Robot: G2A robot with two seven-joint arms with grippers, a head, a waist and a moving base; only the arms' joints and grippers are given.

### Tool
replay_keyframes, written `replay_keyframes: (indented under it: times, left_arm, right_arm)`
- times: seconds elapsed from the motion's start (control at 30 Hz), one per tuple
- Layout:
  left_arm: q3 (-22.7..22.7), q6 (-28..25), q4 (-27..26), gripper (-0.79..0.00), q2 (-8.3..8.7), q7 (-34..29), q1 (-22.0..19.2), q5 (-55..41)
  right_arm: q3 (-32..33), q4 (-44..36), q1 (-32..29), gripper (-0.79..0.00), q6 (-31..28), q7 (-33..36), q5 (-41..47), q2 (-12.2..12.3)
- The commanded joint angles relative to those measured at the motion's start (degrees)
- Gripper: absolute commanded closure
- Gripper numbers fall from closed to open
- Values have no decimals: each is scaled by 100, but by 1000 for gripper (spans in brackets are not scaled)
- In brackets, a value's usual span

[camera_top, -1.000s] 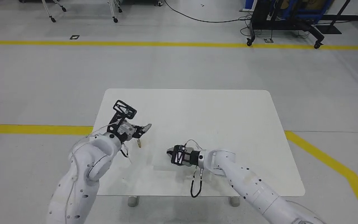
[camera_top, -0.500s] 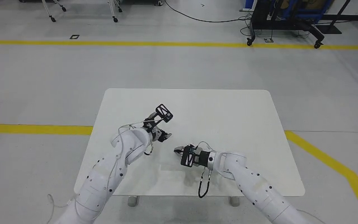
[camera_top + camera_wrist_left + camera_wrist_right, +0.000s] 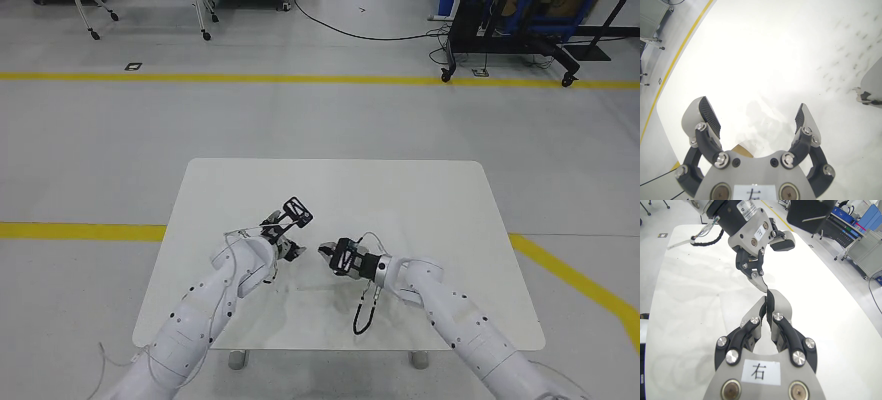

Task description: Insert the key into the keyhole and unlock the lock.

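Observation:
My left gripper (image 3: pixel 290 238) hovers over the middle of the white table (image 3: pixel 430 200), open wide with nothing between its ribbed pads (image 3: pixel 710 115). A small tan thing (image 3: pixel 741 149) peeks out past its palm; I cannot tell what it is. My right gripper (image 3: pixel 326 250) faces it from the right, its pads (image 3: pixel 770 306) pressed together and nothing visible between them. Seen from the right wrist, the right gripper (image 3: pixel 767 295) almost touches the tip of the lower finger (image 3: pixel 758 282) of the left gripper (image 3: pixel 774 266). I cannot make out a key or a lock.
A black cable loop (image 3: pixel 360 318) hangs from the right forearm near the table's front edge. Bare tabletop lies to the far side and to the right. Yellow floor lines (image 3: pixel 80 231) run past the table, with carts (image 3: pixel 520 30) far behind.
The left arm swung from the table's left side to the middle. The right gripper moved away from the front edge and a little right, so the two grippers are now nearly tip to tip.

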Motion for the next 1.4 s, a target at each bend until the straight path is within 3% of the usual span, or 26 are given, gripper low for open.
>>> replay_keyframes:
  times: [0.0,0.3,0.47,0.57,0.8,0.93,1.07,1.17,1.3,1.37]
  left_arm:
    - [42,72,54,-785,-19,56,-19,73]
    - [-185,532,112,-785,-76,467,-61,-203]
    - [-1027,748,-406,-785,58,644,150,-403]
    - [-1580,723,-892,-785,172,738,428,-281]
    - [-1580,723,-892,-785,172,738,428,-281]
    - [-1588,734,-883,-785,170,766,443,-319]
    - [-1859,465,-614,-785,155,1189,507,-1336]
    - [-2093,111,-302,-785,119,1217,386,-2731]
    - [-2366,-493,428,-785,63,683,47,-5175]
    - [-2297,-646,832,-785,61,249,-238,-5440]
  right_arm:
    - [22,46,11,0,48,42,172,-15]
    - [443,-122,-180,0,119,6,619,56]
    - [972,-880,-785,0,-209,-23,602,249]
    - [998,-931,-823,0,-263,38,589,263]
    - [998,-931,-823,0,-263,38,589,263]
    - [847,-842,-909,0,-611,-238,1979,166]
    - [757,-570,-783,0,-693,54,3648,60]
    - [715,-553,-744,0,-511,445,4529,11]
    - [879,-735,-836,0,-386,772,5221,26]
    - [1021,-874,-959,0,-202,754,5499,39]
